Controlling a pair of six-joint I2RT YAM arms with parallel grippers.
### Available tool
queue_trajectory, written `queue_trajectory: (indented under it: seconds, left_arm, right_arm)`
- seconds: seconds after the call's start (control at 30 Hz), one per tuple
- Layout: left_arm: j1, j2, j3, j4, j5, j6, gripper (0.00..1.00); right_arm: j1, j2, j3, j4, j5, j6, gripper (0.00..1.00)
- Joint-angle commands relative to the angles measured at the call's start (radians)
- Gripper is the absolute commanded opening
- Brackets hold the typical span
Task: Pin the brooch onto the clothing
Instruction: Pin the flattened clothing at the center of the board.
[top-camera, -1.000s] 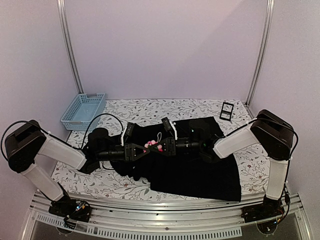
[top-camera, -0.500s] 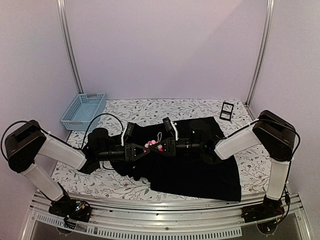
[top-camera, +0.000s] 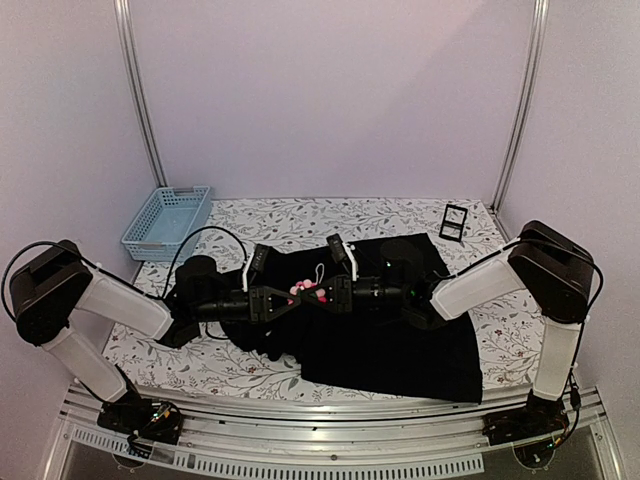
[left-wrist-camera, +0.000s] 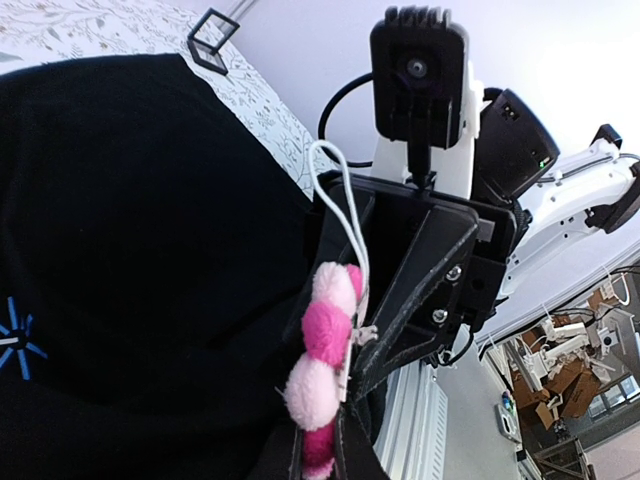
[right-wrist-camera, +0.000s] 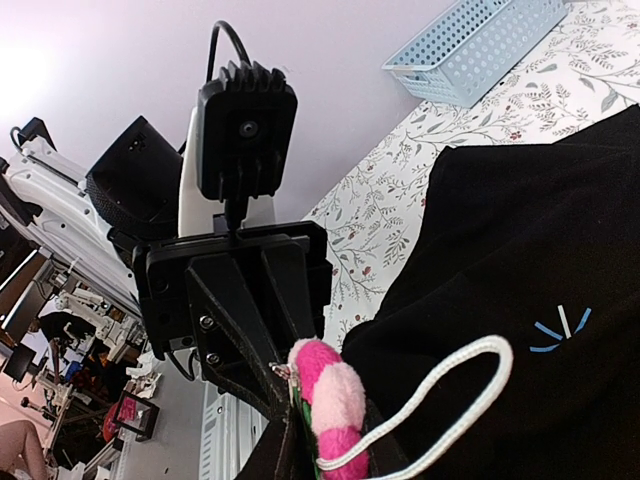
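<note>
The brooch (top-camera: 305, 291), a fluffy pink flower seen edge-on, hangs between my two grippers above the chest of the clothing (top-camera: 390, 340), a black shirt spread on the table. My left gripper (top-camera: 290, 298) comes in from the left and is shut on the brooch (left-wrist-camera: 325, 340). From the right, my right gripper (top-camera: 322, 293) is part open around the brooch (right-wrist-camera: 338, 400) at its back, where a small metal clasp shows. A white cord loop (right-wrist-camera: 450, 400) trails from the brooch. The shirt's blue star emblem (left-wrist-camera: 15, 340) lies just beneath.
A light-blue basket (top-camera: 167, 222) stands at the back left of the floral tablecloth. A small black stand (top-camera: 453, 221) sits at the back right. Both forearms lie low across the shirt, and a metal rail runs along the near edge.
Both grippers stay on the brooch at the same spot. The right arm's elbow has drifted slightly to the right.
</note>
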Motion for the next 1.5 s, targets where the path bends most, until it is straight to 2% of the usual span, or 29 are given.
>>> queue_trajectory:
  seconds: [0.0, 0.2, 0.43, 0.7, 1.13, 1.47]
  left_arm:
    - [-0.010, -0.029, -0.030, 0.005, 0.036, 0.015, 0.00]
    - [-0.016, -0.026, -0.031, 0.022, 0.030, 0.029, 0.00]
    - [-0.016, -0.030, -0.033, 0.019, 0.022, 0.053, 0.00]
    - [-0.016, -0.032, -0.037, 0.033, 0.017, 0.054, 0.00]
    - [-0.012, -0.031, -0.040, 0.021, -0.003, 0.049, 0.00]
    - [-0.015, -0.034, -0.039, 0.036, 0.012, 0.057, 0.00]
  right_arm:
    - [-0.033, -0.025, -0.021, 0.011, 0.078, 0.011, 0.19]
    - [-0.025, 0.010, 0.004, 0.020, 0.021, 0.010, 0.19]
    - [-0.028, 0.004, -0.006, 0.021, 0.019, 0.012, 0.23]
    - [-0.029, -0.003, -0.007, 0.013, 0.022, 0.009, 0.22]
    - [-0.012, 0.003, -0.003, 0.049, -0.095, -0.024, 0.27]
    - [-0.010, 0.020, 0.021, -0.020, -0.062, -0.032, 0.27]
